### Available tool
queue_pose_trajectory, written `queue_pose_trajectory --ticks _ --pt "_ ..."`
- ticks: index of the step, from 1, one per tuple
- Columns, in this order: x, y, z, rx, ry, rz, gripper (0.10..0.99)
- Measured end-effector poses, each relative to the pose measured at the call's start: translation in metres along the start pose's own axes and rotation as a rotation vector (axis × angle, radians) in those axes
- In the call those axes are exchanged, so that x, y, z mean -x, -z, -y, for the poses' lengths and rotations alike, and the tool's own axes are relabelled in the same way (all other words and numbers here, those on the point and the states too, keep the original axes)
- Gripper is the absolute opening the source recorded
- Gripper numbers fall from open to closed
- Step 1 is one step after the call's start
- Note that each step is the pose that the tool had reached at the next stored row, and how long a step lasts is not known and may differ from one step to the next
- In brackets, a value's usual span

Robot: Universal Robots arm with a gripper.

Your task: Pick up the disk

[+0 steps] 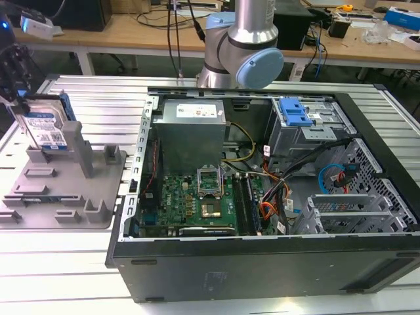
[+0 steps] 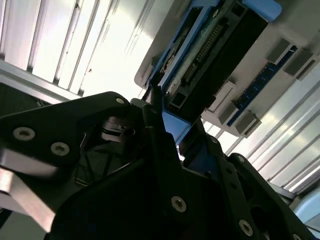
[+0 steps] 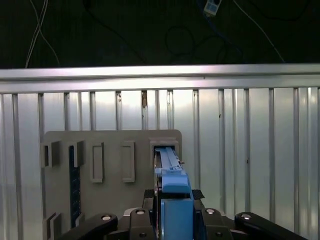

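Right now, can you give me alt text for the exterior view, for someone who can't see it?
At the exterior view's left, the disk stands upright in a grey fixture on a ribbed metal table, with the dark pincer at its top edge. An open computer case takes up the middle and right, with the robot arm behind it.

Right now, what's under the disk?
The disk stands on edge in a slot of the grey fixture, with the tool closed around its blue rail. The slot hides its lower edge.
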State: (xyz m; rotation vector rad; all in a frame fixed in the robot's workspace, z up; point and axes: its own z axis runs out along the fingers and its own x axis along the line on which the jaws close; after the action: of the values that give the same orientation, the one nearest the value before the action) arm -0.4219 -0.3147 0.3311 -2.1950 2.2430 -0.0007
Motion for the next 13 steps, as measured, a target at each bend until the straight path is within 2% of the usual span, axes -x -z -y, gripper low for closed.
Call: queue_pose_trajectory --ticks 3,4,5,10,12,13 --pt "0.0001 0.0248 0.0000 0.000 0.000 -0.0009 0.369" --pt "0.0001 0.0382 0.0001 0.000 0.000 -0.0010 0.369" --pt "0.0002 0.0481 0.0001 0.000 0.000 -0.0009 0.369" --pt "0.0002 0.0736 0.0001 0.000 0.000 -0.0009 0.369" --pt "0.0002 0.0894 0.0002 0.000 0.000 -0.0009 0.369" --pt "0.0003 0.0945 0.0002 0.000 0.000 -0.0009 0.369"
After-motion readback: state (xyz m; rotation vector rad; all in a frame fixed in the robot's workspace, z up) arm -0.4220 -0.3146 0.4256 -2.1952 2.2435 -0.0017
